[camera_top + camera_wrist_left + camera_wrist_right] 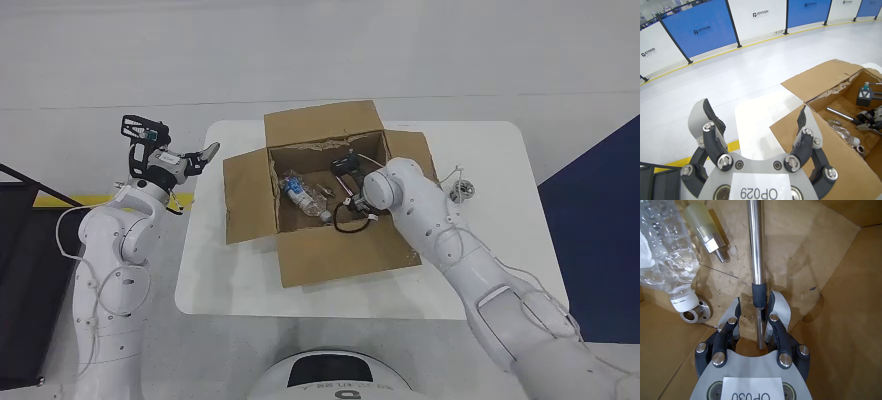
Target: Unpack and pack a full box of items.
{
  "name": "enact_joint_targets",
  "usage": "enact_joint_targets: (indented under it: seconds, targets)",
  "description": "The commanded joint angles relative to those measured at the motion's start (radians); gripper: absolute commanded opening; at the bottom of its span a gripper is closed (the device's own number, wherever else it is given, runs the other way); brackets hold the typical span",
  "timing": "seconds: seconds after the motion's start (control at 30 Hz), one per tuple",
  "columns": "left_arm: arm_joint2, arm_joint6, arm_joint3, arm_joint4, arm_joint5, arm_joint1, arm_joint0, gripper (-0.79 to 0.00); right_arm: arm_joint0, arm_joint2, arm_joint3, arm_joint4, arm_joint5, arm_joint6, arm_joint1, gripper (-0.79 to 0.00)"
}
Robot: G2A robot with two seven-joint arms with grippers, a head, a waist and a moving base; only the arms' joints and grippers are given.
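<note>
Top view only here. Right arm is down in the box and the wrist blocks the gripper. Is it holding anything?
Observer: Not yet. The right gripper is open, with its fingers on either side of the metal rod at its black sleeve, and a gap on both sides.
Operator: Anything else between the fingers?
Observer: No. The flange ring lies off to one side, clear of them.
Operator: Left gripper state?
Observer: The left gripper is open and empty, outside the cardboard box.
</note>
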Motion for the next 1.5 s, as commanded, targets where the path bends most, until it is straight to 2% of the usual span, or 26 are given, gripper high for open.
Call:
enact_joint_targets:
  seconds: [0.0,0.17,0.2,0.3,0.33,0.6,0.77,0.97,1.17,1.3,1.47]
  targets:
    - [0.0,0.0,0.0,0.0,0.0,0.0,0.0,0.0,0.012,-0.008,0.025,0.007,-0.005,-0.006,-0.007,-0.496]
    - [0.0,0.0,0.0,0.0,0.0,0.0,0.0,0.0,0.039,-0.029,0.077,0.022,-0.017,-0.017,-0.025,-0.523]
    - [0.0,0.0,0.0,0.0,0.0,0.0,0.0,0.0,0.044,-0.034,0.087,0.023,-0.019,-0.019,-0.028,-0.554]
    - [0.0,0.0,0.0,0.0,0.0,0.0,0.0,0.0,0.056,-0.043,0.115,0.027,-0.021,-0.028,-0.038,-0.77]
    - [0.0,0.0,0.0,0.0,0.0,0.0,0.0,0.0,0.06,-0.045,0.124,0.028,-0.021,-0.031,-0.04,-0.785]
    - [0.0,0.0,0.0,0.0,0.0,0.0,0.0,0.0,0.08,-0.051,0.177,0.034,-0.01,-0.048,-0.055,-0.785]
    - [0.0,0.0,0.0,0.0,0.0,0.0,0.0,0.0,0.072,-0.036,0.146,0.037,-0.033,-0.06,-0.051,-0.785]
    - [0.0,0.0,0.0,0.0,0.0,0.0,0.0,0.0,-0.009,0.038,-0.052,-0.02,-0.007,-0.044,-0.006,-0.785]
    - [0.0,0.0,0.0,0.0,0.0,0.0,0.0,0.0,-0.202,0.174,-0.414,-0.137,0.009,0.009,0.065,-0.785]
    - [0.0,0.0,0.0,0.0,0.0,0.0,0.0,0.0,-0.305,0.235,-0.558,-0.192,-0.008,0.024,0.093,-0.785]
    - [0.0,0.0,0.0,0.0,0.0,0.0,0.0,0.0,-0.386,0.272,-0.695,-0.229,-0.059,-0.069,0.109,-0.785]
